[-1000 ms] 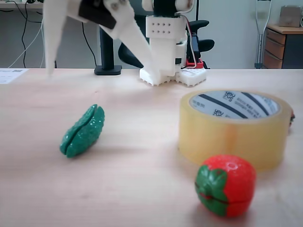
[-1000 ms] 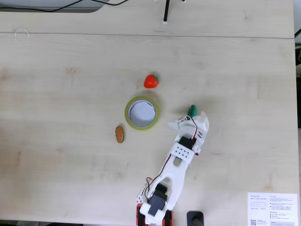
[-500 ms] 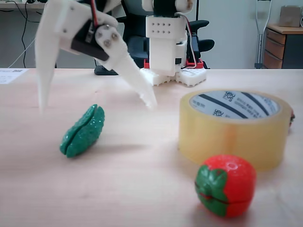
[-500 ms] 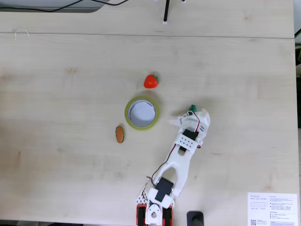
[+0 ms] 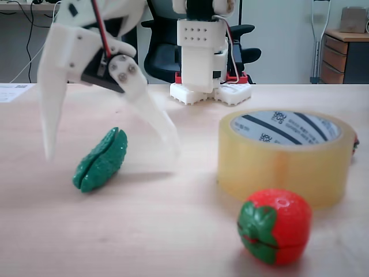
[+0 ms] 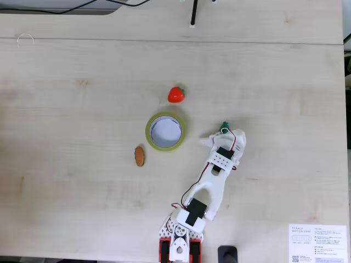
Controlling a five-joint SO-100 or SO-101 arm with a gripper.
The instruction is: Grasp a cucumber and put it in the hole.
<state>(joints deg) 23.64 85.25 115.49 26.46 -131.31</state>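
Observation:
The dark-green bumpy cucumber [image 5: 101, 160] lies on the wooden table, left of the tape roll in the low fixed view. My white gripper [image 5: 110, 151] is open and hangs low over it, one finger [image 5: 49, 115] to its left and the other finger [image 5: 155, 124] to its right, the tips near table level. From above, the gripper [image 6: 220, 136] covers most of the cucumber [image 6: 224, 127], which shows as a green tip. The yellowish tape roll [image 5: 285, 164] stands to the right; its hole [image 6: 165, 130] holds nothing.
A red toy strawberry [image 5: 275, 226] sits in front of the roll, beyond it from above [image 6: 176, 94]. A small brown oval piece [image 6: 139, 156] lies left of the roll. The arm base [image 5: 202, 57] stands at the back; a printed sheet [image 6: 318, 244] lies at the table corner.
The gripper has come down from above the table until its open fingers stand either side of the cucumber. Cucumber, roll and strawberry have not moved.

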